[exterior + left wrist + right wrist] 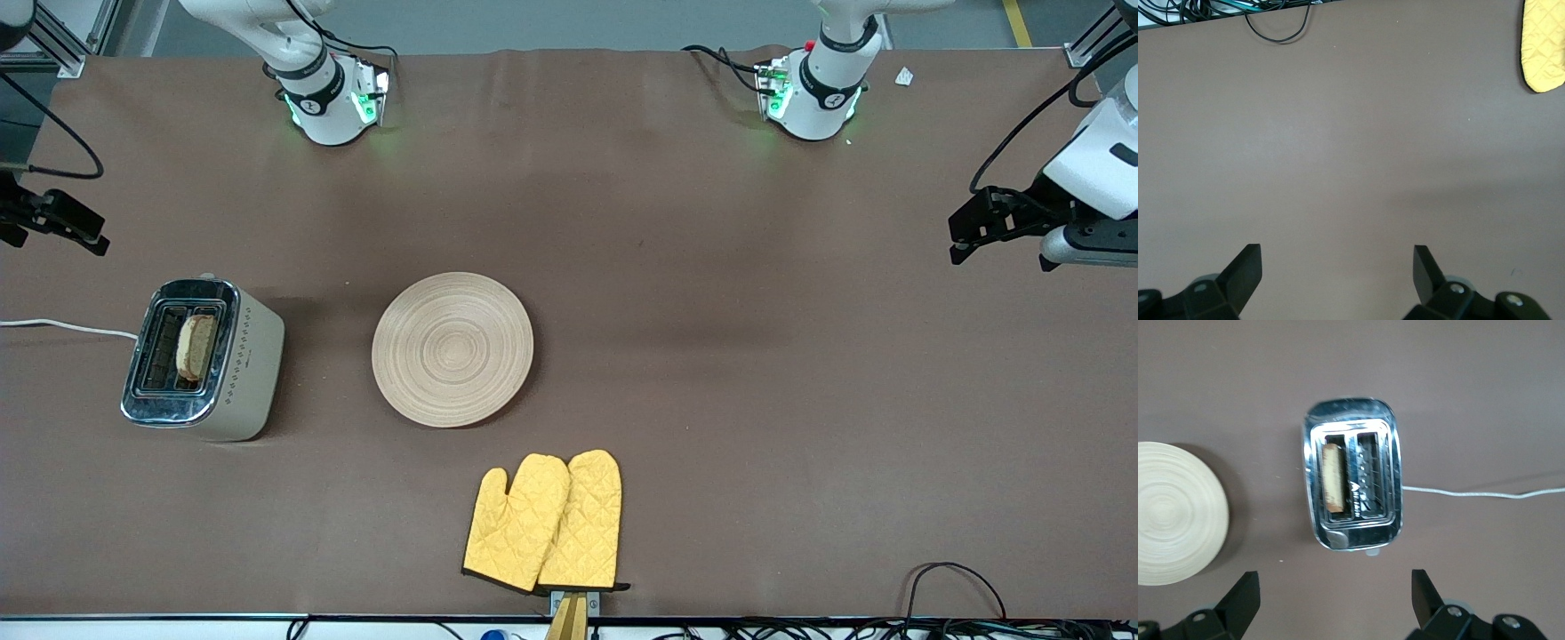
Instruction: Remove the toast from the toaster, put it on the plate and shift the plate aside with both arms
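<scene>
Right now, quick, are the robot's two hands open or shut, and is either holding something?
Left hand: open, holding nothing, over bare table.
Right hand: open, holding nothing, above the toaster with the toast in its slot.

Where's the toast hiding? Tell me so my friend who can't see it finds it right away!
Find the shiny silver toaster standing on the brown table toward the right arm's end, beside the round wooden plate. Look at its two slots on top: the toast stands upright in the slot closer to the plate. It is the only light-brown, crusty thing there; the other slot is empty.
</scene>
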Tool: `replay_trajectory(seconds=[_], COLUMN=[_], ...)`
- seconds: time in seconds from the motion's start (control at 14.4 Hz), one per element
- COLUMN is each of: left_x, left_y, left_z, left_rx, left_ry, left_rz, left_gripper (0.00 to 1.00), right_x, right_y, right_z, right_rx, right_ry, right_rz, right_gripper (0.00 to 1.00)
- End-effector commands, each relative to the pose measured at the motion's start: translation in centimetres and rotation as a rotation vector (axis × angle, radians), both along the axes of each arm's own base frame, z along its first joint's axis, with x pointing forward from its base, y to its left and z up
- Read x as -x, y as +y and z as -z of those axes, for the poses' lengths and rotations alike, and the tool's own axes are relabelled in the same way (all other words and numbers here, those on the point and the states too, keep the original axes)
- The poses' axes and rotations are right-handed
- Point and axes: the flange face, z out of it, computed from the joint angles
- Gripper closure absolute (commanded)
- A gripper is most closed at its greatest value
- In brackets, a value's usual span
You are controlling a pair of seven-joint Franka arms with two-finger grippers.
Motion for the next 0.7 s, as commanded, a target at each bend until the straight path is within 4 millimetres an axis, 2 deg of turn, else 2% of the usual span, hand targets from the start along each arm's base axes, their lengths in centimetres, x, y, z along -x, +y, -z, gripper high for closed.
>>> replay_trajectory(seconds=[0.0, 0.28, 0.49, 0.63], left_x=[-0.1, -0.1, -0.2, -0.2], left_y=[-0.1, 0.0, 0.2, 0.2], left_z=[-0.3, -0.2, 0.0, 0.0], left_rx=[0.01, 0.01, 0.009, 0.008], left_ry=[0.007, 0.01, 0.013, 0.013], left_rz=[-0.011, -0.011, -0.01, -0.008], left_gripper=[0.0, 0.0, 0.0, 0.0], right_x=[-2.7, -4.2, -5.5, -5.9], right_y=[-2.4, -1.8, -1.2, 0.1], right_z=[6.9, 16.3, 19.4, 20.4], right_rx=[0.016, -0.007, -0.007, -0.014], right_ry=[0.087, 0.223, 0.217, 0.225], right_rz=[0.023, 0.026, 0.011, -0.006], right_gripper=[0.0, 0.0, 0.0, 0.0])
